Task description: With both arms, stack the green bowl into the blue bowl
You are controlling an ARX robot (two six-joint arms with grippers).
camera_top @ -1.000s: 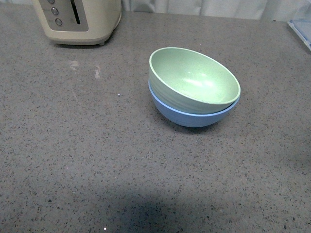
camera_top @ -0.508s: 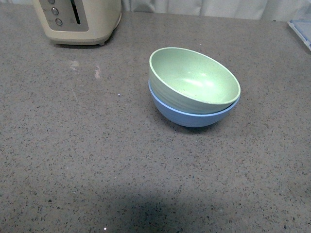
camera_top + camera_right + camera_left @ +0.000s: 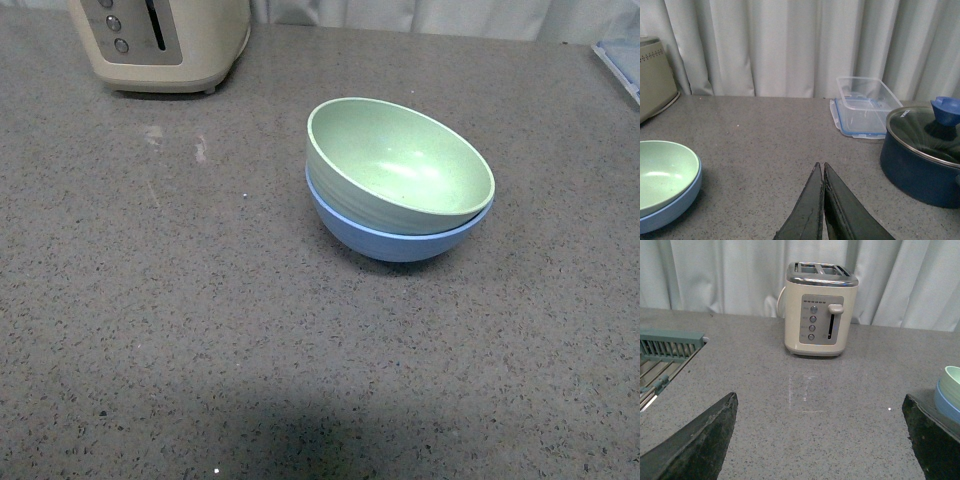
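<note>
Green bowl [image 3: 400,165] nested in blue bowl [image 3: 395,238], tilted, rim lifted on toaster side; stack near toaster [image 3: 160,42], well apart from both grippers. Judged stacked, perhaps needing levelling. Right gripper [image 3: 822,200] pressed closed, empty, closer to bowls; left gripper [image 3: 815,440] spread wide, empty, facing toaster, bowls at picture edge. No arm in front view. Blue bowl's inside hidden.
</note>
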